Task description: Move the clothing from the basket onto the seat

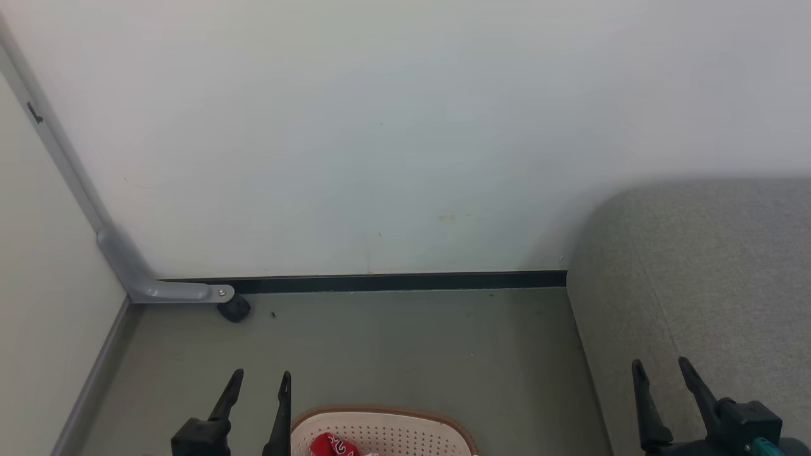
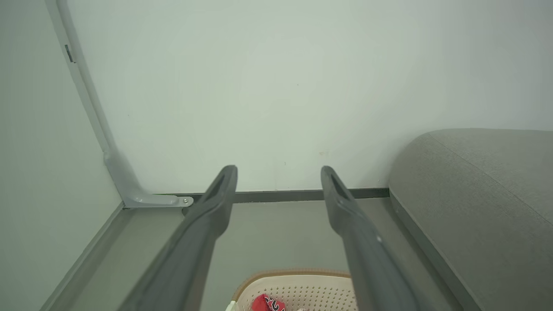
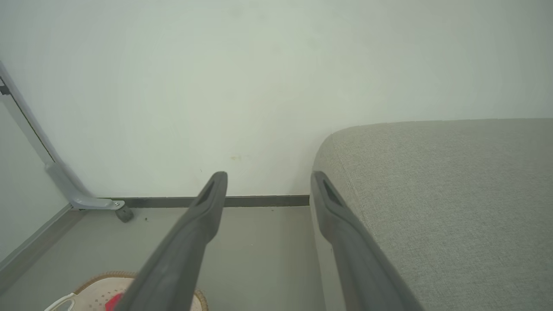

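The grey-green floor (image 1: 405, 354) spreads across the lower middle of the frame, ending at a dark skirting strip (image 1: 393, 282) under the white wall. The cream basket (image 1: 412, 432) stands on it at bottom centre, cut by the frame edge, and the grey seat (image 1: 697, 285) rises from it at the right. Left of centre a black caster (image 1: 235, 308) under a grey metal leg (image 1: 171, 291) rests on it, with a dark speck (image 1: 273, 314) just beside it.

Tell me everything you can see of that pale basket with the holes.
The basket is cream-white plastic, pierced with rows of small holes, with a brown rim and rounded corners. Just its far end is in frame, so its full shape cannot be told. It stands upright on the grey floor, left of the seat and apart from it. Red clothing with white lettering lies inside.
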### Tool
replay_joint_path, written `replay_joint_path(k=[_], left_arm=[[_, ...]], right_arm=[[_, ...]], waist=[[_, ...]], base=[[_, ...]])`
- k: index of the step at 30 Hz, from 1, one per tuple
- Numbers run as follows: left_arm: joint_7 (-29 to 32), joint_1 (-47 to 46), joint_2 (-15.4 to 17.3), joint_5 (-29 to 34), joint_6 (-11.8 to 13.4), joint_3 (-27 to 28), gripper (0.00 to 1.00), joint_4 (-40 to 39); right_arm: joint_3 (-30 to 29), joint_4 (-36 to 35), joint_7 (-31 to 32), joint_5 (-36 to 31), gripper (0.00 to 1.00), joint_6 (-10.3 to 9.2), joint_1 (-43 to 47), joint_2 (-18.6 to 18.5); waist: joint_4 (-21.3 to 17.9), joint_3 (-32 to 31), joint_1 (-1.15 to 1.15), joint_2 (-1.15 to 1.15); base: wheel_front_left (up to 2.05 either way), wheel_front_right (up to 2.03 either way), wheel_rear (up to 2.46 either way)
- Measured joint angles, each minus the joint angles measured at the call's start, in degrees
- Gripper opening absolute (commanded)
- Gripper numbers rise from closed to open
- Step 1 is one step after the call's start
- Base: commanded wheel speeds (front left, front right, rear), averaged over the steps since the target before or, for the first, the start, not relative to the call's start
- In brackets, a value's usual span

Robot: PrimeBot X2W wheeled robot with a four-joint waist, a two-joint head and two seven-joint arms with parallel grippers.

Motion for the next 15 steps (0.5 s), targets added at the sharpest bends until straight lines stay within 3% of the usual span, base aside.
replay_joint_path(k=[15], left_arm=[[-0.29,-0.27,-0.68,1.04,-0.01,1.21,1.0,2.2]], right_arm=[[-0.54,-0.26,-0.36,-0.99,1.0,-0.47,-0.81,-0.08]], waist=[[0.12,0.22,0.0,0.0]], base=[[0.0,0.0,0.0]])
